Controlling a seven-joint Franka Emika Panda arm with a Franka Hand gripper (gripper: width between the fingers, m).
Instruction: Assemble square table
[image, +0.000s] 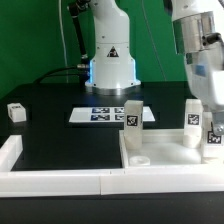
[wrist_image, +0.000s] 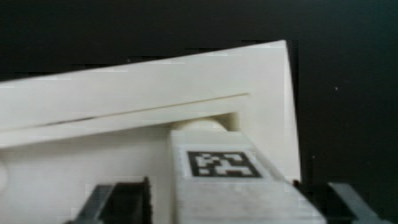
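Wrist view: gripper (wrist_image: 226, 203) jaws spread, straddling upright leg (wrist_image: 222, 165) at tabletop (wrist_image: 107, 100) corner; turn back around leg and grip again, avoid nudging

Both views are soft and grainy; the wrist view is blurrier, its near leg (wrist_image: 228, 170) out of focus. Even, bright light bleaches the white square table top (image: 165, 158) against the black work surface (image: 50, 125).

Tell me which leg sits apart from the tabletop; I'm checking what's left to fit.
The leg alone at the exterior view's left; the other legs stand on the white top.
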